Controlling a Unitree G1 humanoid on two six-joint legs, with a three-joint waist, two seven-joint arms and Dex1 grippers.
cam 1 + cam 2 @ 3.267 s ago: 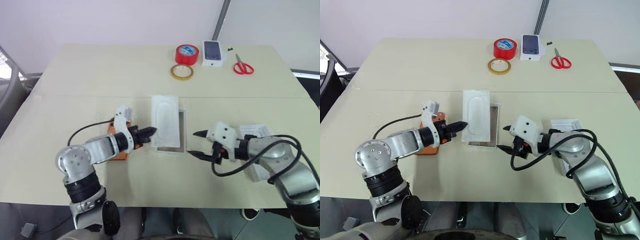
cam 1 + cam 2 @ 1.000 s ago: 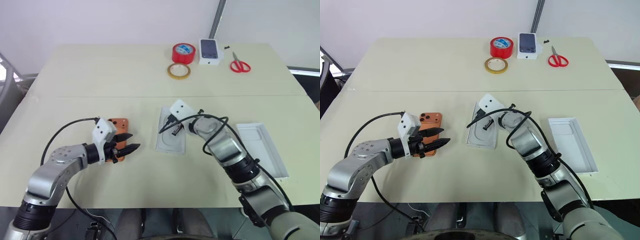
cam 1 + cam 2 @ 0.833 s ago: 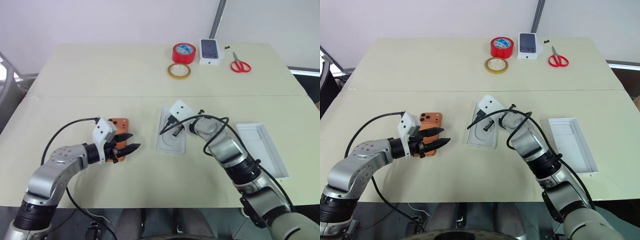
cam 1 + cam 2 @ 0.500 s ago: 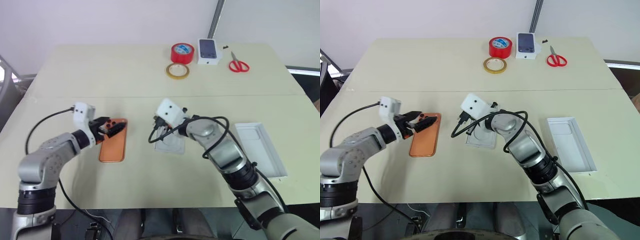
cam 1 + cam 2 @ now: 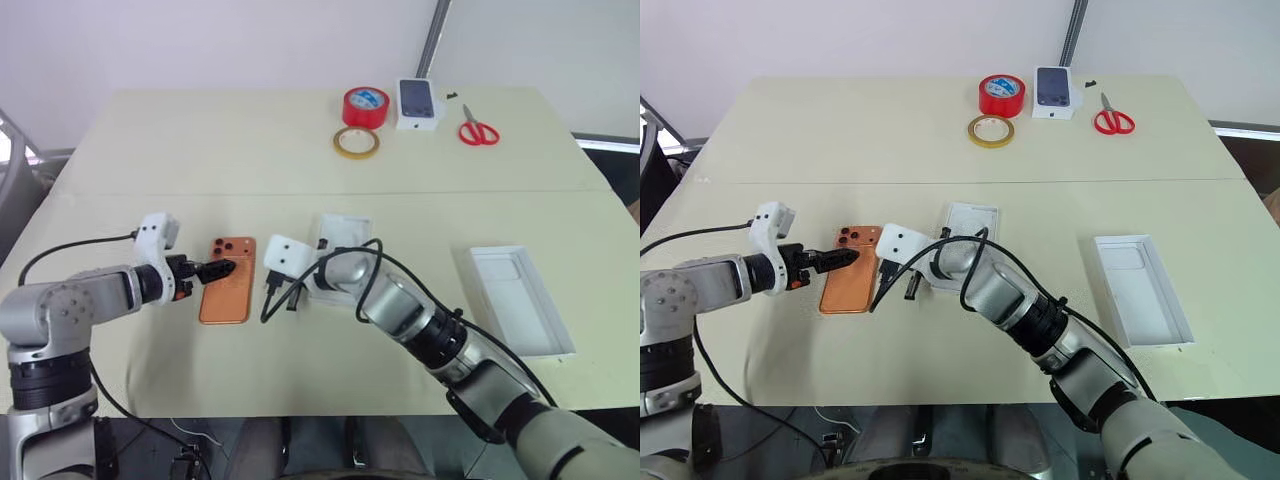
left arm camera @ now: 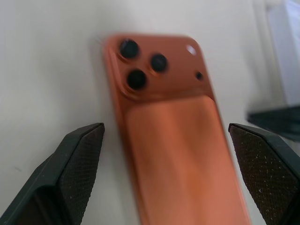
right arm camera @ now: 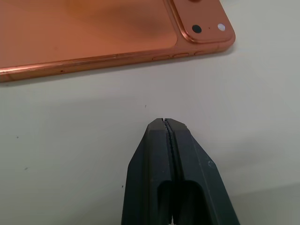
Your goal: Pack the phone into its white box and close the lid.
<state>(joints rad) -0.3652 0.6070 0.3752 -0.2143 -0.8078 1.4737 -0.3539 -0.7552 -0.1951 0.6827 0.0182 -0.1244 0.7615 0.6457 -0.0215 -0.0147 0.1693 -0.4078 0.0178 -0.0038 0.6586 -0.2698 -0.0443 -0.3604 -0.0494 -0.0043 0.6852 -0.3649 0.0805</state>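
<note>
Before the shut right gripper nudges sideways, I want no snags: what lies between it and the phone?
Nothing: in the right wrist view, only bare table separates the right gripper, fingers pressed together, from the phone and its long edge.

Both hands (image 5: 225,267) flank phone (image 5: 227,292); table (image 5: 200,150) open

The phone (image 6: 173,140) is lying back-up on the pale tabletop (image 6: 47,70), its raised camera block showing 3 dark lenses (plus a small white dot and a tiny dark one beside them). The left gripper (image 6: 173,176) is standing with its 2 black fingers (image 6: 77,161) spread wide, flanking the phone without touching it. A white edge (image 6: 286,47) is showing at one corner.
</note>
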